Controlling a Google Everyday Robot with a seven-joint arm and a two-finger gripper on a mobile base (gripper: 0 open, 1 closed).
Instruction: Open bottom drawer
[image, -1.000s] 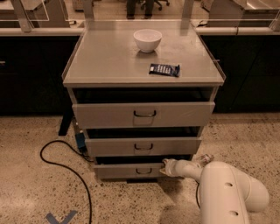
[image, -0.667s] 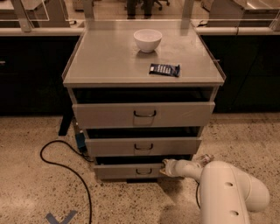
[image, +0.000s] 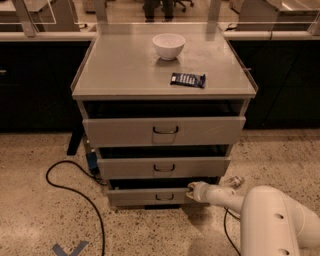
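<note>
Left of the cabinet (image: 125, 70), you have a black cable (image: 70, 187) looping across the speckled floor. It runs up toward the cabinet's lower left corner, where a small blue object (image: 92, 162) sits against the side. A blue tape mark (image: 70, 248) lies on the floor in front of the cabinet, out to the left of its left side.

The cabinet carries three grey drawers stacked in its front. The bottom drawer (image: 135, 196) is the lowest and shortest of them, just above the floor. A dark gap shows over its front and its small wire handle (image: 164, 197) sits at the centre. On the cabinet top, a white bowl (image: 168, 46) stands near the middle toward the back. A dark snack packet (image: 187, 79) lies flat to the right of the bowl and nearer the front edge.

Your gripper (image: 192, 190) is low down at the right end of the bottom drawer's front, level with its upper edge and to the right of the handle. You cannot tell from here whether it is open, closed or gripping the drawer. The slim white forearm (image: 222, 196) reaches almost level from the right of the cabinet. It joins the bulky white arm (image: 270, 220) that fills the space in front of the cabinet's right corner.
</note>
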